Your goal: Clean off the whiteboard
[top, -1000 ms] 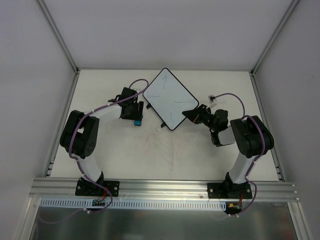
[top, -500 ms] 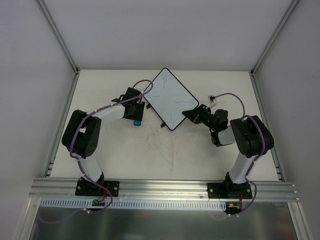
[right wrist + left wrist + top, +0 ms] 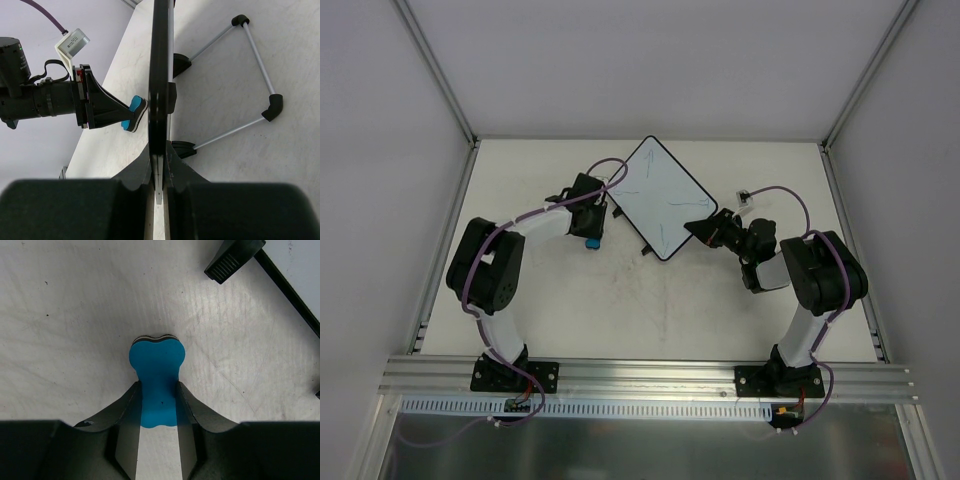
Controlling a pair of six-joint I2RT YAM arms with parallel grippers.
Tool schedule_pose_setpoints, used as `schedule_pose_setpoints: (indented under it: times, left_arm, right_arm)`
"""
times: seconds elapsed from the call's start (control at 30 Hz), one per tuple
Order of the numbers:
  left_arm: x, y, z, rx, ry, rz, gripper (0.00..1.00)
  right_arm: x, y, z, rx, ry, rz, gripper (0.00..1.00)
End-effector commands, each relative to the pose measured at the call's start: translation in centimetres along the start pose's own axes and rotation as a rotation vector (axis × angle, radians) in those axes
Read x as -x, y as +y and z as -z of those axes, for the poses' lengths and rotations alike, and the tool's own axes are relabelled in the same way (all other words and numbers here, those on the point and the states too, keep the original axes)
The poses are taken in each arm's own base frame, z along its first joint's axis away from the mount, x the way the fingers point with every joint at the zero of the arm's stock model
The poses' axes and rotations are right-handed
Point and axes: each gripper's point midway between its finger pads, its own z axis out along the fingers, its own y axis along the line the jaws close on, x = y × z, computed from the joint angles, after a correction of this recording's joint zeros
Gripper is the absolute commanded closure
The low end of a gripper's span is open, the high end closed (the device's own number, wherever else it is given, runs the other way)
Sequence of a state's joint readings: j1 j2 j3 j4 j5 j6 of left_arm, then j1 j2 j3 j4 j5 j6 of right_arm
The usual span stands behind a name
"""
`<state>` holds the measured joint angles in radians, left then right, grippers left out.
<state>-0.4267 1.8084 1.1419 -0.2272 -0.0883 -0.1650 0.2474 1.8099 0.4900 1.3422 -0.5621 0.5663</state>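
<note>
My left fingers (image 3: 131, 402) are squeezed tight on a blue eraser (image 3: 157, 360). They pinch it at its thin middle, one finger on each side. The round end of the eraser sticks out past my fingertips. It has a thin black and white layer at that far end. Under it is the pale, scratched surface (image 3: 75, 315). I cannot tell if the eraser touches the surface. Farther out, past the eraser and to the right, is a black tab (image 3: 232, 257) with a thin black bar running from it.

My right fingers (image 3: 180, 172) are clamped on the whiteboard (image 3: 159, 75). They grip its thin black edge, one finger on each face. In my right wrist view the board runs straight out from my fingertips and I only see it edge-on. To the left of that edge is the blue eraser, just beside the board. To the right is a wire stand (image 3: 250, 75) with black corners, resting on the surface.

From above, the whiteboard (image 3: 655, 195) is turned like a diamond between my two arms. My right fingers hold its right corner. Faint pen lines (image 3: 665, 225) show on its white face. The eraser is near its left corner but apart from it.
</note>
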Motion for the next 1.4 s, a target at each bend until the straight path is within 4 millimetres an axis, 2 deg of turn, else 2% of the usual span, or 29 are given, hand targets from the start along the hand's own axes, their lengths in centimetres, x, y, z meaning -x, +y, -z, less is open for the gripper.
schedule_pose_setpoints:
  times: [0.0, 0.17, 0.33, 0.73, 0.77, 0.83, 0.87, 0.9, 0.97, 1.03, 1.07, 1.1, 1.17, 1.2, 1.37]
  left_arm:
    - [2.5, -0.5, 2.1, -0.006, -0.074, 0.017, 0.82]
    - [5.1, -1.1, 3.7, -0.034, -0.144, 0.055, 0.88]
    - [9.3, -2.2, 5.4, -0.119, -0.233, 0.117, 1.00]
    - [19.8, -6.4, 8.8, -0.368, -0.486, 0.229, 1.00]
    - [20.0, -6.7, 8.0, -0.377, -0.478, 0.233, 1.00]
    - [21.9, -7.2, 8.5, -0.407, -0.529, 0.234, 1.00]
    - [22.2, -7.5, 7.8, -0.414, -0.525, 0.233, 1.00]
    - [23.2, -7.5, 8.0, -0.420, -0.549, 0.230, 1.00]
    - [23.8, -7.7, 6.7, -0.430, -0.546, 0.228, 1.00]
    - [25.1, -7.8, 6.8, -0.452, -0.566, 0.228, 1.00]
    - [25.1, -7.8, 5.6, -0.450, -0.552, 0.233, 1.00]
    - [26.1, -7.8, 6.0, -0.461, -0.570, 0.237, 1.00]
    - [26.3, -7.5, 4.6, -0.462, -0.558, 0.245, 1.00]
    - [27.1, -7.5, 4.9, -0.471, -0.573, 0.240, 1.00]
    - [27.9, -7.5, 3.5, -0.466, -0.584, 0.220, 1.00]
  right_arm:
    - [2.2, 2.2, -0.8, 0.098, -0.078, 0.099, 1.00]
    - [2.2, 2.1, -0.8, 0.096, -0.078, 0.098, 1.00]
    - [2.1, 2.2, -0.8, 0.098, -0.076, 0.097, 1.00]
    - [2.0, 2.4, -0.8, 0.103, -0.073, 0.093, 1.00]
    - [2.0, 2.4, -0.8, 0.102, -0.072, 0.092, 1.00]
    - [1.9, 2.5, -0.8, 0.101, -0.069, 0.092, 1.00]
    - [1.9, 2.6, -0.9, 0.104, -0.070, 0.097, 1.00]
    - [1.9, 2.6, -0.9, 0.103, -0.069, 0.099, 1.00]
    - [1.8, 2.6, -0.9, 0.102, -0.067, 0.099, 1.00]
    - [1.8, 2.6, -0.9, 0.101, -0.067, 0.104, 1.00]
    - [1.7, 2.7, -0.9, 0.103, -0.065, 0.107, 1.00]
    - [1.7, 2.8, -0.9, 0.103, -0.065, 0.107, 1.00]
    - [1.7, 2.8, -0.9, 0.103, -0.063, 0.115, 1.00]
    - [1.7, 2.9, -0.9, 0.101, -0.064, 0.117, 1.00]
    - [1.6, 3.0, -0.9, 0.099, -0.058, 0.125, 1.00]
